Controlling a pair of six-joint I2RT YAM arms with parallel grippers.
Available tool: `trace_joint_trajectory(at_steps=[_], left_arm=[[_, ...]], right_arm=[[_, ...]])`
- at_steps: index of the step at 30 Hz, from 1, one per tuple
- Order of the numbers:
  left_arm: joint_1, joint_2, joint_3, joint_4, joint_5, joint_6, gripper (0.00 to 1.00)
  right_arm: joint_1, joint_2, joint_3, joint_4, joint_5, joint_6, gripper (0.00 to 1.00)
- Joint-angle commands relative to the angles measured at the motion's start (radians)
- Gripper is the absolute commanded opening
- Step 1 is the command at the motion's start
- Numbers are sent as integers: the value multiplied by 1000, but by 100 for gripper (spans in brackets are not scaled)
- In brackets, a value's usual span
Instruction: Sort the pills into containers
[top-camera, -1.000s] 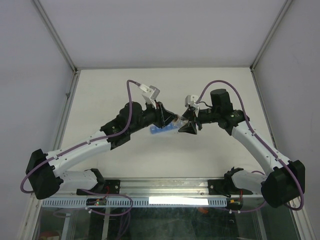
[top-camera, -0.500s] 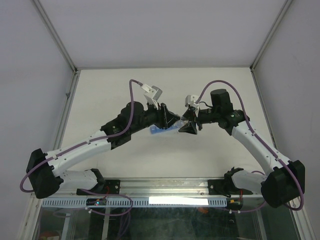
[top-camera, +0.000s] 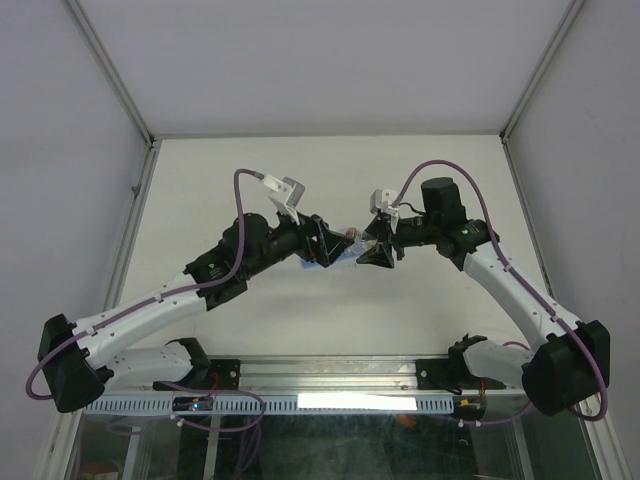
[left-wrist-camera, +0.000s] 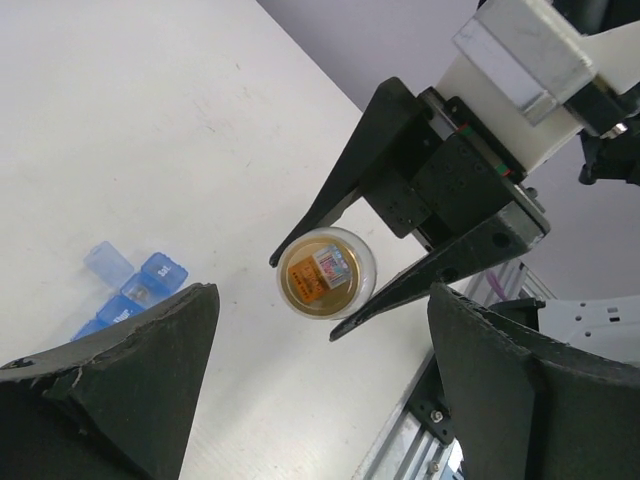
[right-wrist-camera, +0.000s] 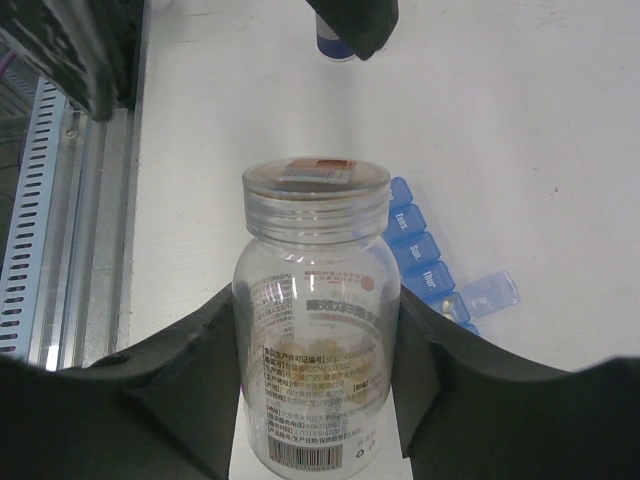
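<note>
Standing by the rig, I see the two arms meeting nose to nose over the middle of the white counter (left-wrist-camera: 150, 120). The R fingers (right-wrist-camera: 190, 390) are clamped on a small clear bottle (right-wrist-camera: 315, 330), one finger on each side of its body. Its neck is covered by a clear cap and its mouth is turned toward the L arm. The pills (right-wrist-camera: 320, 365) sit as an orange-tan heap in the bottle's lower part, behind the printed label. The L fingers (left-wrist-camera: 130, 380) are spread wide w/ nothing between them. They face the bottle's mouth but stand apart from it. The blue organiser strip (right-wrist-camera: 425, 262) lies flat on the counter just beside the bottle, on the R wrist cam's right-hand side. Most of its small square lids are down, w/ printed lettering on top. The lid next to the end one is flipped open and lies flat. There's a tan speck in that open compartment, prob. a pill, though it's too small to be sure.
</note>
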Motion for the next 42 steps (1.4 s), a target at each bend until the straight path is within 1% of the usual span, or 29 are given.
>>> trace_joint_trajectory(at_steps=[1, 5, 9, 11, 17, 21, 23, 25, 26, 27, 30, 35, 37, 39, 41, 42], left_arm=[[36, 19, -2, 66, 57, -4, 88], [66, 59, 12, 90, 143, -17, 87], [68, 96, 29, 112, 191, -32, 85], [68, 117, 39, 116, 203, -37, 83], [68, 153, 52, 120, 234, -52, 73], [68, 169, 58, 122, 257, -55, 58], [68, 175, 64, 121, 275, -51, 46], [67, 180, 66, 126, 307, -37, 35], [68, 182, 66, 137, 329, -19, 27], [68, 181, 61, 152, 361, 9, 23], [72, 176, 29, 210, 475, 122, 19], [108, 194, 29, 223, 692, 261, 17], [124, 205, 33, 218, 748, 301, 20], [134, 207, 34, 220, 755, 317, 26], [139, 203, 33, 228, 744, 313, 40], [139, 193, 30, 234, 734, 308, 49]], right_arm=[[4, -13, 20, 48, -30, 2, 0], [5, -13, 20, 48, -30, 2, 0], [5, -13, 21, 48, -31, 3, 0], [4, -14, 22, 48, -31, 3, 0], [4, -18, 21, 48, -34, 5, 0], [5, -22, 21, 48, -36, 4, 0], [5, -23, 23, 47, -37, 4, 0], [4, -26, 22, 48, -37, 4, 0], [4, -25, 23, 48, -37, 6, 0], [4, -25, 22, 48, -38, 6, 0], [4, -24, 21, 48, -39, 4, 0], [4, -25, 17, 49, -55, 0, 0], [4, -27, 15, 48, -61, -4, 0], [5, -31, 12, 48, -66, -7, 0], [5, -31, 11, 49, -69, -8, 0], [5, -31, 11, 48, -71, -9, 0]])
